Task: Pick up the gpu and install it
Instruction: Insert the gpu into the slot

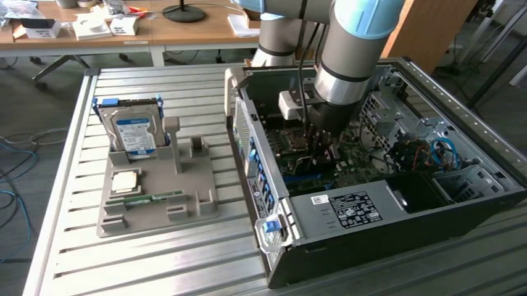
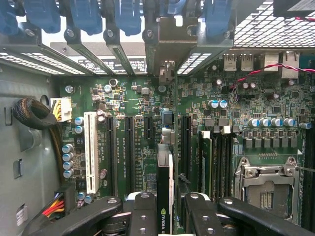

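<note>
The bench [image 1: 66,185], a slatted metal surface, carries an open computer case [image 1: 371,203] on the exterior view's right and a grey parts holder [image 1: 157,197] on the exterior view's left. The holder keeps a hard drive [image 1: 133,132] with a blue label, a processor [image 1: 125,180] and a memory stick [image 1: 152,198].

The arm [image 1: 350,61] reaches down into the case over the motherboard [image 2: 128,98]. The pincer [image 2: 166,206] is closed on the gpu [image 2: 165,172], gripping the card edge-on between both fingers [image 2: 142,211]. The card stands upright above the motherboard, its bracket end toward the rear slot covers [image 2: 98,44].

For a sound insertion, judge as follows: keep the card's edge parallel to a black expansion slot [image 2: 129,152], centre the bracket in the open rear gap, and press straight down without tilt.

The exterior view gives the overall arm posture and the holder contents. The wrist view gives the slot alignment, the white slot [image 2: 90,150], the empty processor socket [image 2: 266,184] and the grip itself.
</note>
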`<state>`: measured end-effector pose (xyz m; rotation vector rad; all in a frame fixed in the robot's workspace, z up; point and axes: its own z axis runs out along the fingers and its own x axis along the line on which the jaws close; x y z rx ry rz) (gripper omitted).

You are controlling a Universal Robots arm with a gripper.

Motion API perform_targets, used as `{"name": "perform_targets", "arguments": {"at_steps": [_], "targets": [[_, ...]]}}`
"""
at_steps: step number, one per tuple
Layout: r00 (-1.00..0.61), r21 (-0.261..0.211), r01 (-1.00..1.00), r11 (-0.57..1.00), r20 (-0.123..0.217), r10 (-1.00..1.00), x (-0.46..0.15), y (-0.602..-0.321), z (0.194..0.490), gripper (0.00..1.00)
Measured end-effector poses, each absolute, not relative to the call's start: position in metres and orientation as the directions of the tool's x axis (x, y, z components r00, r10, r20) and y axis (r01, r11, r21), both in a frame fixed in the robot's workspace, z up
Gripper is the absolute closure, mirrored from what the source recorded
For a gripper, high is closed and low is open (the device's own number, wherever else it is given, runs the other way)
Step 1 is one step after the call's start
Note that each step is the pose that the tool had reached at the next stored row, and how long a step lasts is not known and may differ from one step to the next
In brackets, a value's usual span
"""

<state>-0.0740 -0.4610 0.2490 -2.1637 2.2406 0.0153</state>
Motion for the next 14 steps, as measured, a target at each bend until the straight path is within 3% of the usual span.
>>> {"name": "perform_targets", "arguments": {"at_steps": [12, 13, 14], "targets": [[-0.035, -0.012, -0.999, 0.035, -0.026, -0.999, -0.0741, -0.4610, 0.2489, 0.72], [-0.035, -0.012, -0.999, 0.035, -0.026, -0.999, -0.0741, -0.4610, 0.2489, 0.66], [-0.035, -0.012, -0.999, 0.035, -0.026, -0.999, -0.0741, -0.4610, 0.2489, 0.66]]}}
